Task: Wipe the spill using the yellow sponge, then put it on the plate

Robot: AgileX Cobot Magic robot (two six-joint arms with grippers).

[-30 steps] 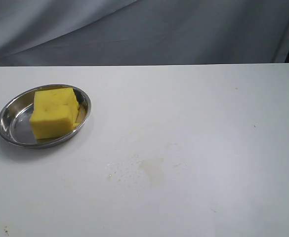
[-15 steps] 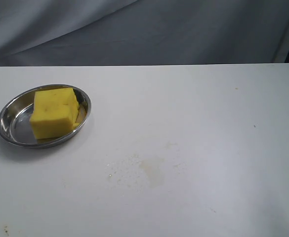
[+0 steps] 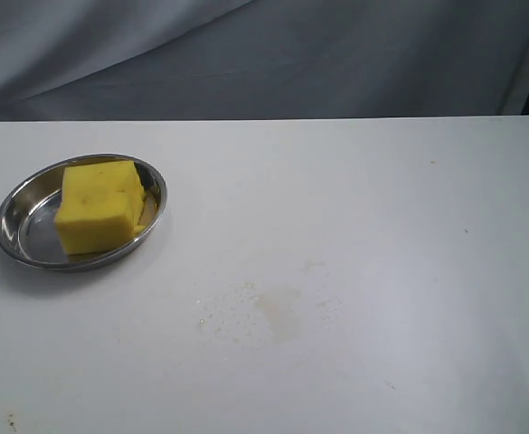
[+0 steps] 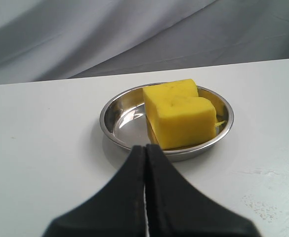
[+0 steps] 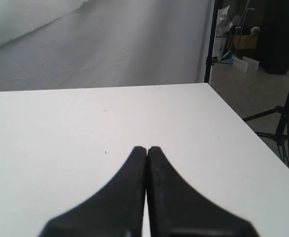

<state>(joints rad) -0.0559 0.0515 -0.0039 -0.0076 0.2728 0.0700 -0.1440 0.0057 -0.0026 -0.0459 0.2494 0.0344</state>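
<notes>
My left gripper (image 4: 145,146) has its two black fingers pressed flat together with nothing between them, and the tips hang above the white table (image 3: 382,199), aimed at the near rim of the plate (image 4: 108,123). My right gripper (image 5: 146,148) is likewise closed on nothing and sits over bare tabletop near a corner of the table.

Just past the left fingertips, the yellow sponge (image 4: 181,116) lies inside the plate. It is a thick block whose long axis runs away from that wrist camera, with one broad end face turned toward the gripper. In the exterior view the sponge (image 3: 99,206) sits toward the right side of the plate (image 3: 9,237), running from near-left to far-right. Its far end is close against the rim, though I cannot tell whether it touches.

The spill (image 3: 279,309) is a faint tan smear with fine specks, on the table well apart from the plate and to its right. A grey cloth (image 3: 291,54) hangs behind the table.
</notes>
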